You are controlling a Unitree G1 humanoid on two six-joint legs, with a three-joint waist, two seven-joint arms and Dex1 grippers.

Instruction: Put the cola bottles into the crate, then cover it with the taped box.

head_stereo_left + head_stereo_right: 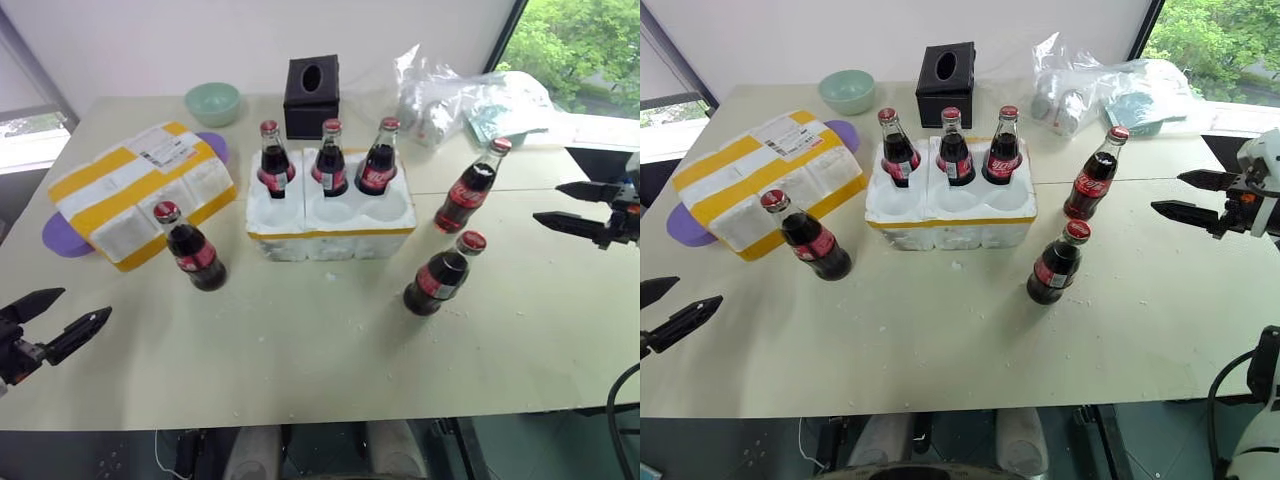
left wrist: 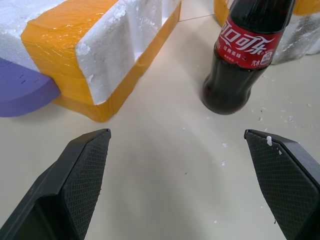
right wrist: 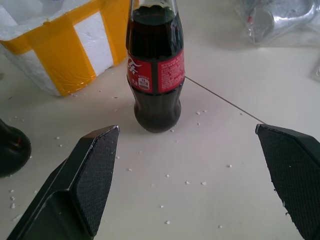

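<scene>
Three cola bottles [image 1: 331, 158] sit upright in the back row of the crate [image 1: 331, 218], mid-table, its three front wells bare – the other three stand loose on the table [image 1: 300, 350]: one just off the crate's front left corner [image 1: 190, 248], two off its right end [image 1: 470, 188], one of them nearer the front [image 1: 441, 274]. The taped box [image 1: 140, 190] lies left of the crate, label up, resting on something purple [image 1: 62, 238], with a black tissue box [image 1: 311, 95] and green bowl [image 1: 213, 102] behind the crate. Both pincers are spread wide and gripping nothing – left gripper [image 1: 62, 318] hovers low off the crate's front left, right gripper [image 1: 572, 206] well to its right, facing a loose bottle.
</scene>
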